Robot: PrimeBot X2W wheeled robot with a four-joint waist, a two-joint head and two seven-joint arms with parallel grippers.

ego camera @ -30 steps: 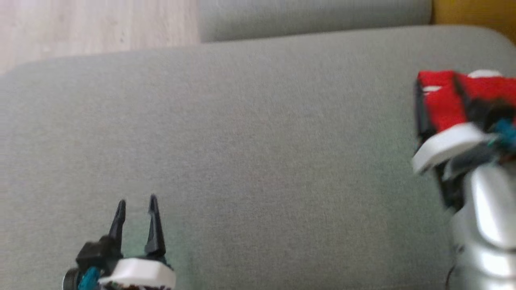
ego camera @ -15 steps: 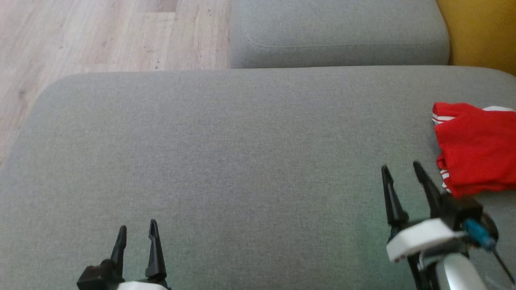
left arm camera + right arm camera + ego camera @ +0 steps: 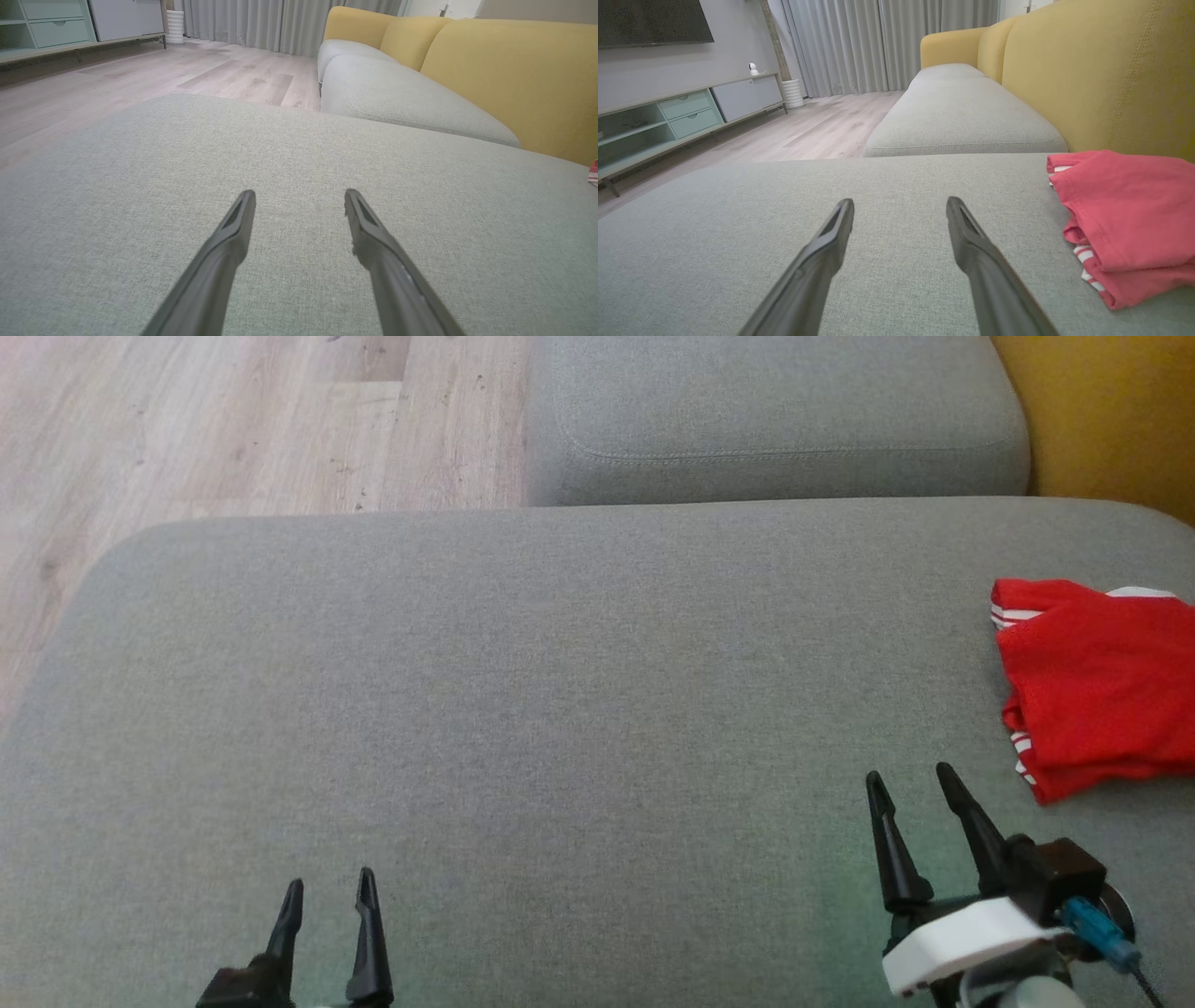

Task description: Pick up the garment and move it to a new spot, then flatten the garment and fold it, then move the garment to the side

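You have a broad grey fabric seat cushion [image 3: 560,709] before you, with a smaller grey cushion [image 3: 775,420] on its far side and pale wooden floor [image 3: 233,429] at far left. The red garment with white stripes [image 3: 1092,681] lies at the broad cushion's right edge, seemingly folded in layers. Your right gripper [image 3: 907,773] sits near it, just to its left, fingers spread and empty. Your left gripper [image 3: 330,882], well apart at near left, is likewise spread.

Grey sofa seat [image 3: 523,691] w/ yellow backrest [image 3: 1102,420], wood floor [image 3: 233,429].
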